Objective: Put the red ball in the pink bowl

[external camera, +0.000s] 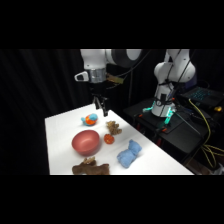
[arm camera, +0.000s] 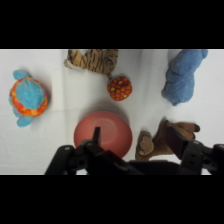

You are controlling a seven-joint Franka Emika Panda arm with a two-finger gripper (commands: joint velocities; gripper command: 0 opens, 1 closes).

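1. far left in the wrist view: blue toy (arm camera: 29, 97) with an orange middle. not the target, well apart from everything else on the white table (arm camera: 60, 132).
2. pink bowl (arm camera: 103, 133) sits low centre in the wrist view, upright, nothing in it that i can see. in the side view it's toward the table's left-front (external camera: 86, 142).
3. striped tiger-pattern toy (arm camera: 93, 59) lies at the top, just beside the ball.
4. red ball (arm camera: 120, 87) rests on the table just beyond the bowl's rim, close to it but not in it; side view puts it right of the bowl (external camera: 109, 138).
5. handling guess: small, round, likely light; surface looks glossy with a speckled pattern, so it may slip or roll. pinch across the middle, fingers square to the table, centred so it doesn't squirt out.
6. brown plush (arm camera: 165, 137) right of the bowl, blue plush (arm camera: 181, 75) further right; both clear of the ball.
7. gripper (external camera: 101, 107) hangs above the table behind the bowl, nothing held; the jaws stand apart, one fingertip (arm camera: 97, 134) over the bowl in the wrist view.
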